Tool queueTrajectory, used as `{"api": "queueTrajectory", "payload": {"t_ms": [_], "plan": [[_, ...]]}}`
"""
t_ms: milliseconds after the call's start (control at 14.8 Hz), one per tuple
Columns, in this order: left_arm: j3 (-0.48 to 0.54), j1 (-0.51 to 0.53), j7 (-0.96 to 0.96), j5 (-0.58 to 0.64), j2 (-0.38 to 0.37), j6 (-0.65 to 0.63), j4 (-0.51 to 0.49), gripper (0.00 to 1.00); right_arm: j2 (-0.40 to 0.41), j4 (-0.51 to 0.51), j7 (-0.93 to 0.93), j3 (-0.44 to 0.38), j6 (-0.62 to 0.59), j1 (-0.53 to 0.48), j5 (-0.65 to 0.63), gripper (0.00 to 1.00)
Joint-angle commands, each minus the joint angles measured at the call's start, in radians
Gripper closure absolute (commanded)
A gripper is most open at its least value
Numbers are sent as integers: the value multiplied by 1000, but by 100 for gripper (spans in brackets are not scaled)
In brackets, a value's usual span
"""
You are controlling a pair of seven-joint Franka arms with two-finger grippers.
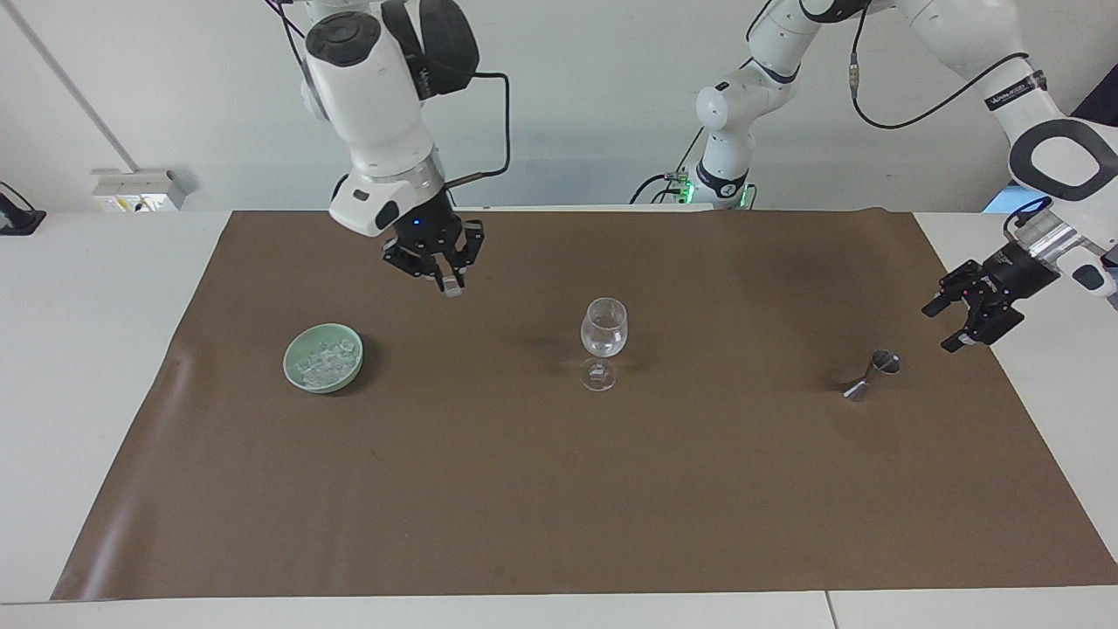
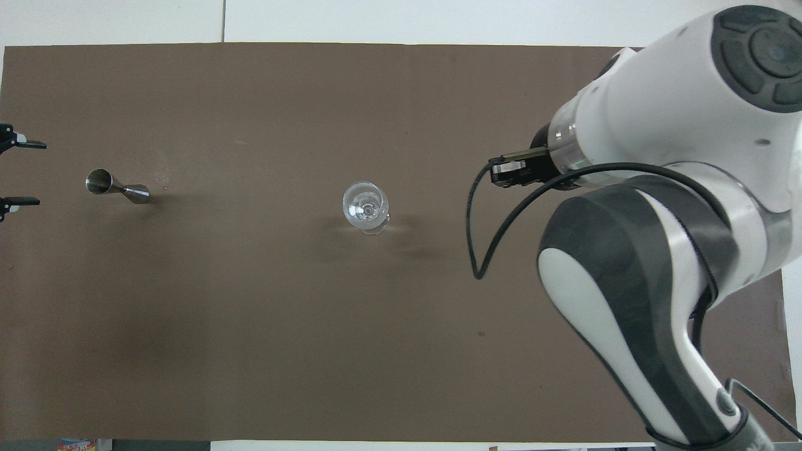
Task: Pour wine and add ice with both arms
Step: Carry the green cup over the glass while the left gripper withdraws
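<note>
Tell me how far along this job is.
Pouring seems over: the small steel jigger stands upright on the brown mat, left pincer open, waiting. In hand: right pincer, raised between pale green ice bowl and clear wine glass, apparently pinching an ice cube. Left: dropping it in.

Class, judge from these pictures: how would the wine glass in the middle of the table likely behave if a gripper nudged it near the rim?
The wine glass stands on a thin stem over a small foot, so it would probably tip. Its clear, thin walls suggest it is fragile and perhaps slippery.
</note>
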Motion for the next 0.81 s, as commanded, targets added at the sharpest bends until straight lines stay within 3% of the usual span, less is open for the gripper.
{"api": "queueTrajectory", "payload": {"t_ms": [0, 135, 405, 743], "plan": [[12, -101, 1, 112, 9, -19, 75, 0, 77, 93, 187, 0, 0, 102, -29, 100], [7, -193, 32, 257, -45, -21, 80, 0, 118, 107, 289, -2, 52, 170, -49, 100], [7, -307, 223, 376, -125, -33, 75, 0, 294, 315, 422, -3, 19, 297, -157, 100], [10, -384, 393, 482, -159, -85, 107, 0, 361, 326, 450, 0, 42, 345, -236, 100]]}}
